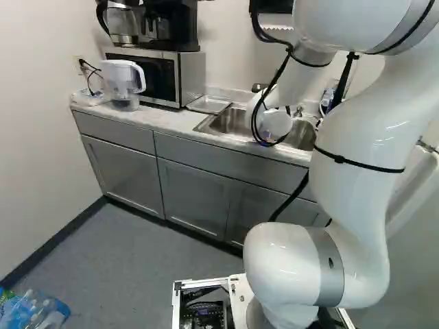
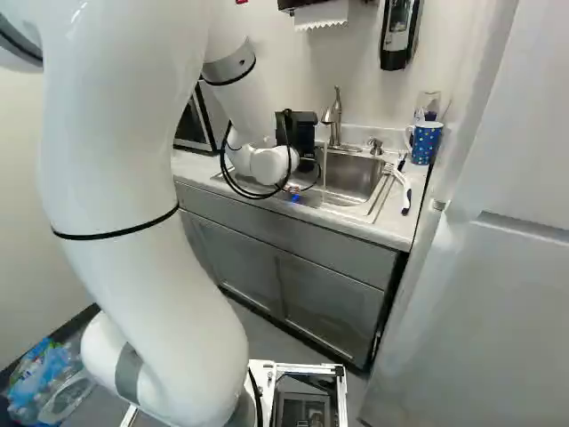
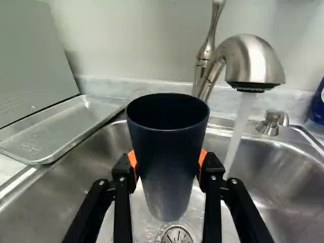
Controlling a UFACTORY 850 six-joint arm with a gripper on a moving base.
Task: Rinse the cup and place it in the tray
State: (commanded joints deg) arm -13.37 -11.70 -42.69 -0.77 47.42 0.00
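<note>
The cup (image 3: 167,152) is grasped by the gripper (image 2: 306,153), mouth up, over the sink (image 2: 360,181). Water (image 3: 236,131) is being poured into the sink from the faucet (image 3: 253,61), and the tray (image 3: 55,134) is set beside the sink.

In the left base view, looking ahead and slightly down from behind and left of the arm (image 1: 357,157), well back from the counter (image 1: 161,122), reaching its left corner. In the right base view, likewise from the right, reaching its right front corner. Sharing the sink (image 2: 363,178). In the wrist view, close in, facing the sink's back rim.
</note>
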